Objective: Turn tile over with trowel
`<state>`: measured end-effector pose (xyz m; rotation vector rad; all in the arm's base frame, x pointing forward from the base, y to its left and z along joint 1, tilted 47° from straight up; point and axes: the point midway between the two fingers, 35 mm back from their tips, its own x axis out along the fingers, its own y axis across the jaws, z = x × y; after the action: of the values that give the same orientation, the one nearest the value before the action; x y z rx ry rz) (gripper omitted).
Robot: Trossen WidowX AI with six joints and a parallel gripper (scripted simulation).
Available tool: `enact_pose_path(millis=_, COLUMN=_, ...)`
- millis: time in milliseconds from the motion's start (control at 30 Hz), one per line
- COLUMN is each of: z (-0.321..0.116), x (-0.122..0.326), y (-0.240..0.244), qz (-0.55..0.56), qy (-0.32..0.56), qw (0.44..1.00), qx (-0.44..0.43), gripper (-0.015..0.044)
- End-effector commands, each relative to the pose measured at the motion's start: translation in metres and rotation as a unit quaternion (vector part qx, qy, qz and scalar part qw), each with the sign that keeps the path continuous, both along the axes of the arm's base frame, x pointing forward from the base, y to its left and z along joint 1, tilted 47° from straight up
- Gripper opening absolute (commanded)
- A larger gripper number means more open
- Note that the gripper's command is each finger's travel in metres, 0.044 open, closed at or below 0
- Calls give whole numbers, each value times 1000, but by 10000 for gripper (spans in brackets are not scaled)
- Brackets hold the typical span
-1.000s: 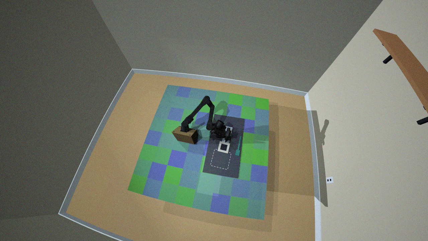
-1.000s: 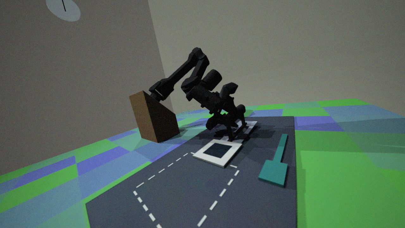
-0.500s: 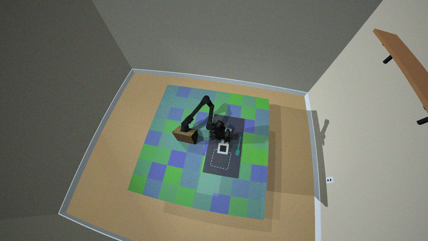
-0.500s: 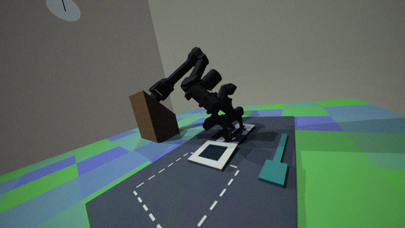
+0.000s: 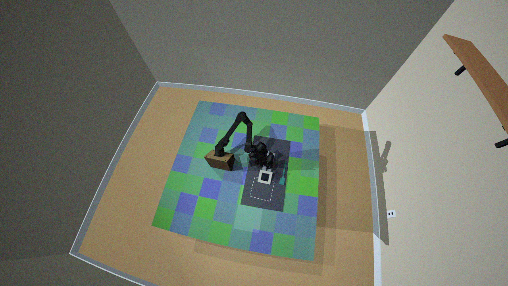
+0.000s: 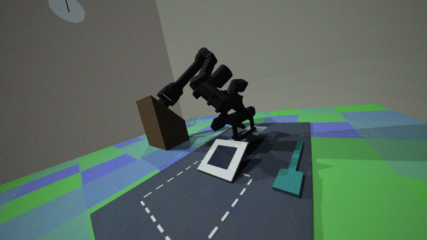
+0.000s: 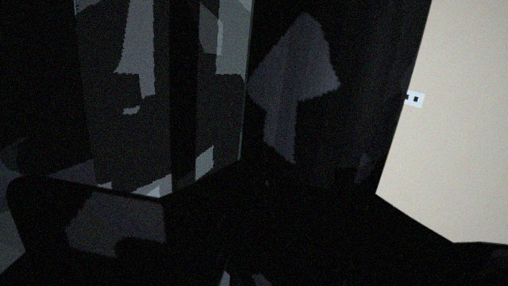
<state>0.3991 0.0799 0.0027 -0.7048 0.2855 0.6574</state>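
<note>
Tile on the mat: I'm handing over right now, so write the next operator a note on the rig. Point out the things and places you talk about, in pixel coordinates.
Pincer [image 5: 267,166] [image 6: 244,133]: shut on a dark bar [image 6: 245,134], possibly the trowel's handle; its blade can't be made out.
Tile [image 5: 264,176] [image 6: 222,158]: tilted, far edge raised, marked side up, at the end of the dashed outline [image 5: 260,198] [image 6: 235,202].
Teal tool [image 5: 282,180] [image 6: 289,182]: flat on the mat [image 5: 255,204] [image 6: 268,214], unheld.
Done: tile partly raised.
Left: turn it face down inside the outline, set the trowel down off the tile, release, move clear.
</note>
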Motion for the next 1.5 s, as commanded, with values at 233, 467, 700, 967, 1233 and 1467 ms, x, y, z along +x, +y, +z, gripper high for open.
enact_pose_path(millis=233, z=3, x=2, y=-30, qz=-9, qy=-7, qw=1000, qx=-4, gripper=0)
enact_pose_path(millis=467, z=-2, x=1, y=-44, qz=-9, qy=-7, qw=1000, qx=-5, gripper=0)
enact_pose_path(millis=700, z=-9, x=1, y=-56, qz=-9, qy=-7, qw=1000, qx=-5, gripper=0)
enact_pose_path(millis=967, z=-21, x=1, y=-69, qz=-9, qy=-7, qw=1000, qx=-6, gripper=0)
enact_pose_path(millis=1233, z=-34, x=0, y=-77, qz=-9, qy=-8, qw=1000, qx=-6, gripper=0)
enact_pose_path(millis=1467, z=-39, x=0, y=-79, qz=-9, qy=-8, qw=1000, qx=-6, gripper=0)
